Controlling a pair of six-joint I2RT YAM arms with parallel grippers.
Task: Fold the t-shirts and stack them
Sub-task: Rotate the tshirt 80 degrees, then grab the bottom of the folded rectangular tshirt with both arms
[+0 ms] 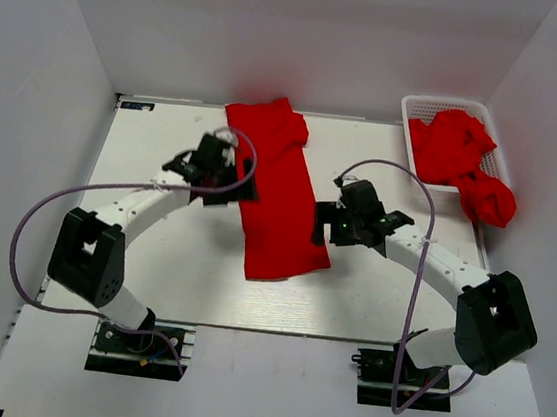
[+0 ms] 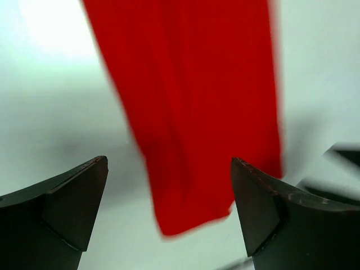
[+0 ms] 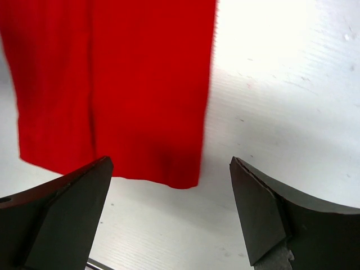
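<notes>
shirt: red t-shirt (image 1: 278, 198), long flat strip, mid-table (image 1: 152, 255)
handling: soft, light, limp; I'd pinch the near hem corners
left gripper (image 1: 232, 175): mine, wide apart, empty, beside its left edge
right gripper (image 1: 327, 222): wide apart, empty, beside its right edge
spare shirts (image 1: 456, 153): crumpled in white mesh basket (image 1: 418, 104), far right

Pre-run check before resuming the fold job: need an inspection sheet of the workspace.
Surface: white table, no stains seen.
Job's things: folded t-shirt lying as a long strip mid-table, far end rumpled; crumpled t-shirts in the white mesh basket at the far right, one hanging over its rim.
Clutter: nothing seen.
Grippers: left claw open, empty; right claw open, empty; both beside the strip.
Cables: left cable and right cable loop wide, purple.
Surroundings: plain white walls.
</notes>
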